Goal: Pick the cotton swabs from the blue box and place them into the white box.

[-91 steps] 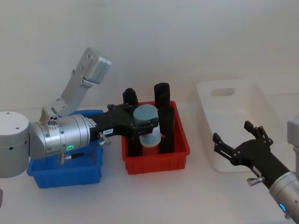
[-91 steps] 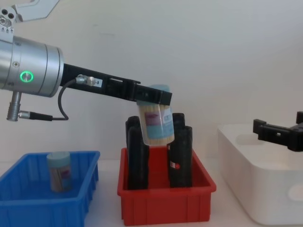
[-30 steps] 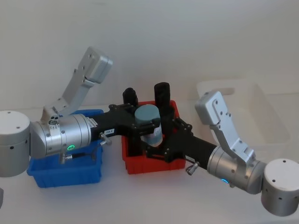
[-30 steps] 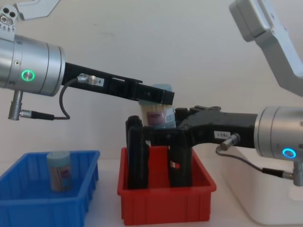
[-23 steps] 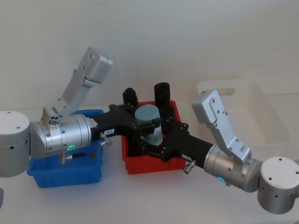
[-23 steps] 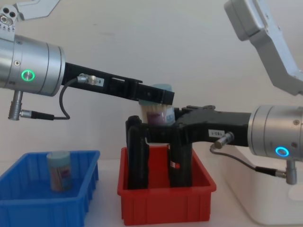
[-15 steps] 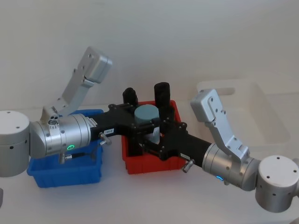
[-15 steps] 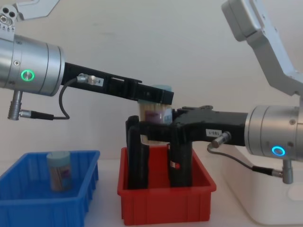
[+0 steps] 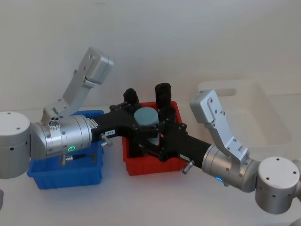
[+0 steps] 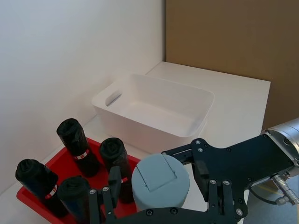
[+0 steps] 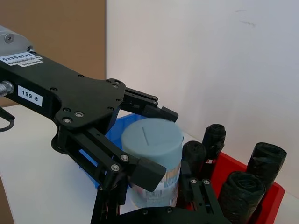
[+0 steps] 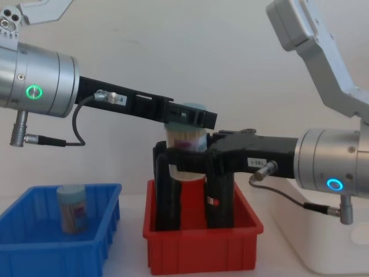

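A cotton swabs jar (image 9: 146, 116) with a pale blue lid hangs upright above the red bin. My left gripper (image 9: 142, 123) reaches in from the left and is open around it just under the lid (image 11: 152, 139). My right gripper (image 12: 185, 159) comes from the right and clamps the jar's lower body (image 12: 185, 137). Another jar of cotton swabs (image 12: 73, 209) stands in the blue box (image 12: 34, 249) at the left. The white box (image 9: 265, 129) sits at the right, behind my right arm.
A red bin (image 9: 155, 165) holding several tall black objects (image 9: 163, 92) stands directly under the held jar, between the blue box and the white box. My right arm's elbow rises in front of the white box.
My right arm swung in from beside the white box and its fingers closed around the jar's lower body. The jar, tilted before, now stands upright. The left arm held still.
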